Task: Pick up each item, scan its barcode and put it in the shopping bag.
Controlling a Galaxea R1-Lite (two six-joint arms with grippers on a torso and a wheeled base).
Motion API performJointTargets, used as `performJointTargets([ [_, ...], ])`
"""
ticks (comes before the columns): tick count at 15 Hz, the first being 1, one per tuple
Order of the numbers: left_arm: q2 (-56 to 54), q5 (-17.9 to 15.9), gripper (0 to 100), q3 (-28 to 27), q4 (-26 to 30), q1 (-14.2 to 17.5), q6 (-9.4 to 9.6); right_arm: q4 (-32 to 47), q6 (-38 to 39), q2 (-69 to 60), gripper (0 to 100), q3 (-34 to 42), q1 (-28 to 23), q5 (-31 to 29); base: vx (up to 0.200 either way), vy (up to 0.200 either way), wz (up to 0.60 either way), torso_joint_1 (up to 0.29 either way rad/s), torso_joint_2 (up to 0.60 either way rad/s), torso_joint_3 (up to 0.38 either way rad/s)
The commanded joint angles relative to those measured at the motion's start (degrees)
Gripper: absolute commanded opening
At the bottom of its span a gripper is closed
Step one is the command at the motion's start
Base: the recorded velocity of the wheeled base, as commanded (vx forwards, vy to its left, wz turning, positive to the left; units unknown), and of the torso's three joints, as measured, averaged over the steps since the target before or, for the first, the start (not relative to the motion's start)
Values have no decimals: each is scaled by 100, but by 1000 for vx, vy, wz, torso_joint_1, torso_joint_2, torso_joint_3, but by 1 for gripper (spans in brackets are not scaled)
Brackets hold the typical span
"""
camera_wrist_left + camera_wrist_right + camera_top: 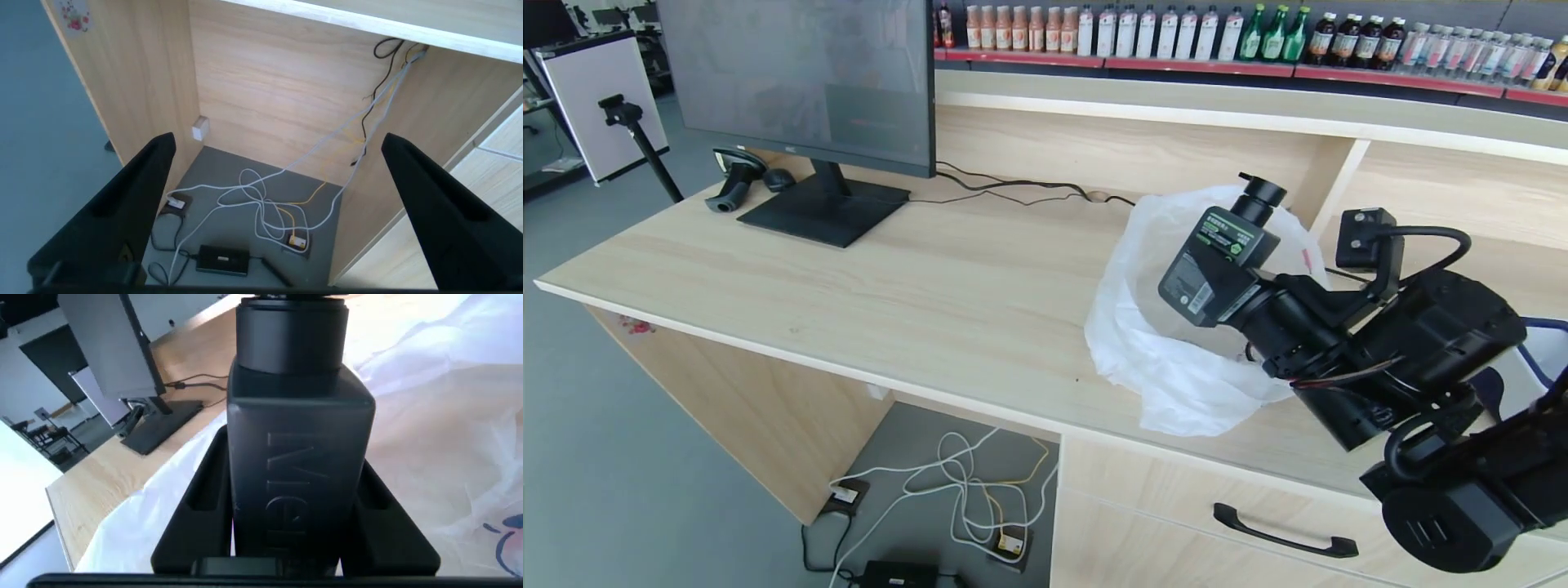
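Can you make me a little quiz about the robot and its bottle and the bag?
1. True or false: the right gripper holds the bottle.
2. Where is the bottle? A: over the bag. B: lying beside the monitor. C: on the floor.
3. Fill the gap: the left gripper, down below the counter, is ____ (open or shut).

Key: 1 true; 2 A; 3 open.
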Motion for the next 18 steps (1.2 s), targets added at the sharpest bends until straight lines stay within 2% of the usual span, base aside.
performJointTargets([
  [1, 0, -5, 100, 0, -2, 0, 0, -8, 27, 323, 0, 18, -7, -1, 0, 0, 0, 0, 0, 0],
  [9, 0, 4, 100, 0, -2, 0, -9, -8, 168, 639, 0, 246, -77, -10, 0, 0, 0, 0, 0, 0],
  [18, 0, 4, 100, 0, -2, 0, -18, -8, 159, 824, 0, 141, -341, -1, 0, 0, 0, 0, 0, 0],
])
